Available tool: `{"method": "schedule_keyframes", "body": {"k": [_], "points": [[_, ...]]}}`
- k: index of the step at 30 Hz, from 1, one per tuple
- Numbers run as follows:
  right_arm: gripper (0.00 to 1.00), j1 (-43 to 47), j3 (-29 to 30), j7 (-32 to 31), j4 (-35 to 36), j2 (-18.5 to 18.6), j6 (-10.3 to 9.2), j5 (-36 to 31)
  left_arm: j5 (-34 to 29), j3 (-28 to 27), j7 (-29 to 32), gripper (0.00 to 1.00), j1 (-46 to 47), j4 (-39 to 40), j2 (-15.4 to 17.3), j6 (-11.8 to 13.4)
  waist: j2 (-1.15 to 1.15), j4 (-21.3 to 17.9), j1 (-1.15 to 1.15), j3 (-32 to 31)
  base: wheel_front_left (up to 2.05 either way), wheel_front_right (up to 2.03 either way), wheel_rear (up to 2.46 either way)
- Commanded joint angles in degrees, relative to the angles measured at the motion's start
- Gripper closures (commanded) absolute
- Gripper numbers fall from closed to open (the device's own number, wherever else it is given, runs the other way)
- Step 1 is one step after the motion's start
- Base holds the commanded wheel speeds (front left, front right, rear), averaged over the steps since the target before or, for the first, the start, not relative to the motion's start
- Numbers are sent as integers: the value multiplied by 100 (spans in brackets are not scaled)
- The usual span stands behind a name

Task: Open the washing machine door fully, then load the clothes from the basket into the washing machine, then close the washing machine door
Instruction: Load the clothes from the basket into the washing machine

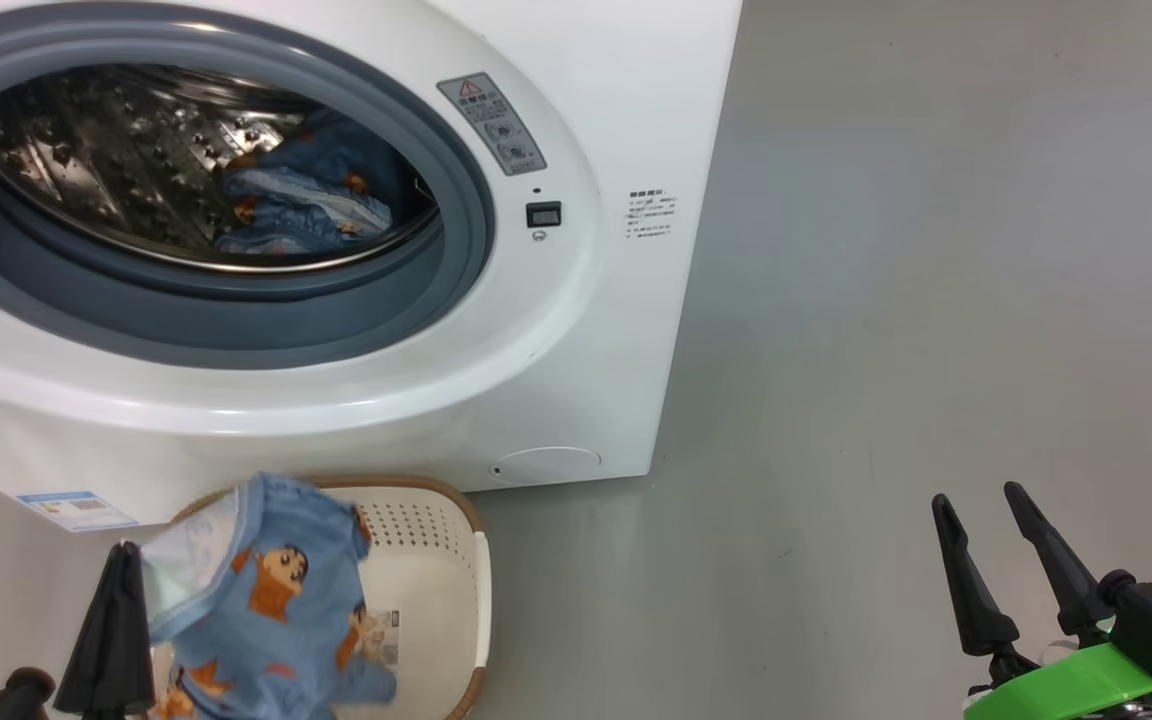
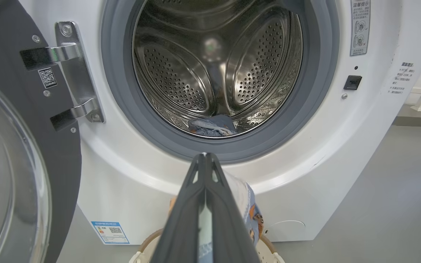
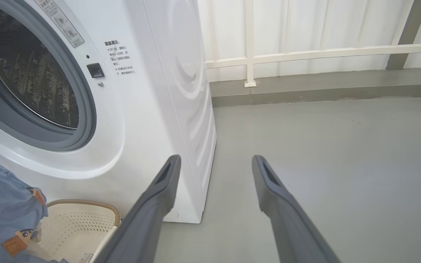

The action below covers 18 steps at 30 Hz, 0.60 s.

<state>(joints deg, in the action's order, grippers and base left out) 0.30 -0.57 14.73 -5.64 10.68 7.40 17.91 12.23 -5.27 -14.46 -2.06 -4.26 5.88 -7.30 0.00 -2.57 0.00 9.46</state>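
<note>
Basket (image 1: 436, 572) before washing machine (image 1: 586, 350)

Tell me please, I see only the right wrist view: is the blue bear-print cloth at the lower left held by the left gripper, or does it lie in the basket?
Observer: Held. The left gripper is shut on the clothes, which hang over the basket.
Operator: Is anything loaded already?
Observer: Yes, a blue bundle lies low in the steel drum.
Operator: Can the arm go in freely?
Observer: The washing machine door stands swung open at the left of the opening, on its silver hinge.
</note>
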Motion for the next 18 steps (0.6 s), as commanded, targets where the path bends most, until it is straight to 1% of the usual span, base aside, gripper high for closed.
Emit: {"method": "schedule_keyframes", "body": {"k": [1,5,10,13,18], "points": [[0,100,-80,27,128,56,9,47,-22,-246,-53,100,35,219,60,-2,0,-9,0,-12,0,0,0],[0,111,-76,27,124,55,9,49,-1,-281,-53,100,5,282,-36,-4,0,-14,0,-21,0,0,0],[0,89,-73,27,133,51,9,45,65,-258,-53,100,210,275,-103,-7,0,-25,0,0,0,0,0],[0,84,-65,27,140,43,9,43,92,-215,-53,100,489,234,-100,-10,0,-30,0,16,0,0,0],[0,40,-87,27,163,3,9,32,86,-206,-53,100,1274,177,52,-13,0,-74,0,112,0,0,0]]}}
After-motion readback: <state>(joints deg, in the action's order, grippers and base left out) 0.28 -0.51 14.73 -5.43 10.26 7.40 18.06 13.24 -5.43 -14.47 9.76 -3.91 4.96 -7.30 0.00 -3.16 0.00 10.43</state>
